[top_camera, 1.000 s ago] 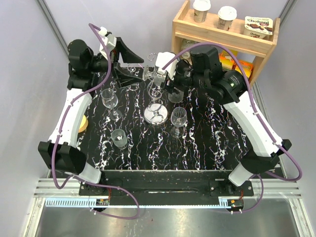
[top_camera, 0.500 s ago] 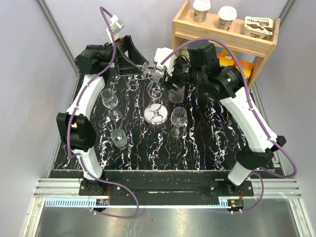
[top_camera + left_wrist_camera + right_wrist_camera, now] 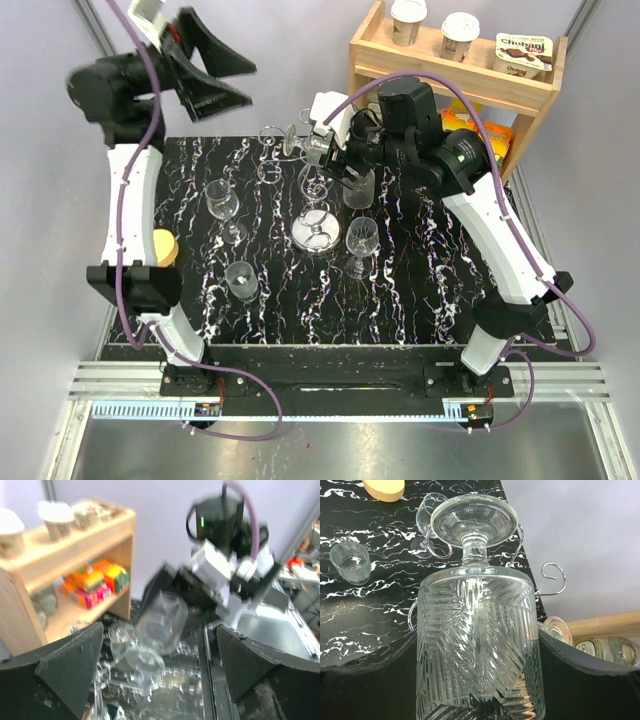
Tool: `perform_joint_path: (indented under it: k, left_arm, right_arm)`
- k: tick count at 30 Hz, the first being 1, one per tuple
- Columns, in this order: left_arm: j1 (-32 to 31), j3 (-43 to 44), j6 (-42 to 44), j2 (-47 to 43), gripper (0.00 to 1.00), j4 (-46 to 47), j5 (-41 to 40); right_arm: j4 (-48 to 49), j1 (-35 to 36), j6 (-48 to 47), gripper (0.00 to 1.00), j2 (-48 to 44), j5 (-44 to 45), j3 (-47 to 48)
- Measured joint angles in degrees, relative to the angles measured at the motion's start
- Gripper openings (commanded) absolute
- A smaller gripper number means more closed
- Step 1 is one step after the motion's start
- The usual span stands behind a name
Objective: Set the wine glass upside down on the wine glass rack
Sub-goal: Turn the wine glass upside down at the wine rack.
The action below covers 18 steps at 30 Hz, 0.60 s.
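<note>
Cut glass fills the right wrist view: the wine glass point(image 3: 477, 605) is clamped by its bowl in the right gripper point(image 3: 479, 680), whose jaws are partly closed around it. The foot is pointed away from the wrist, among the curled arms of the wine glass rack point(image 3: 316, 230). The left gripper point(image 3: 240, 85) is raised well apart, wide open and empty.

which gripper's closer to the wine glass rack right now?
Right. The right gripper, holding the wine glass, is right beside the wine glass rack, at its curled arms. The left gripper is open, high over the table's far-left corner, well away from it.
</note>
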Motion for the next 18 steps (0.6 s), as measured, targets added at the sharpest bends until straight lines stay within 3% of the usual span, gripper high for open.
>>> perform_joint_path:
  k: [2,3,7,12,18]
  left_arm:
    - [1.1,6.0,15.0,-0.9,0.99,-20.4,-3.8]
    - [1.3,8.2,18.6,-1.0,0.99,-25.8,-5.1]
    - [1.0,7.5,26.9,-5.8,0.99,-34.9,-6.6]
    - [0.7,-0.4,53.9,-14.5,0.99,-59.8,-12.6]
    - [0.3,-12.3,72.6,-19.5,0.99,-71.5,-13.0]
  right_arm:
    - [-0.4,0.0,0.4,0.0,0.0,-0.2,0.4]
    - [-0.5,0.0,0.6,0.0,0.0,-0.3,0.6]
    - [-1.0,0.0,1.5,0.0,0.0,-1.0,1.0]
    - [-1.6,0.0,3.4,0.0,0.0,-2.5,1.6]
    - [-1.8,0.0,4.9,0.0,0.0,-4.3,1.7]
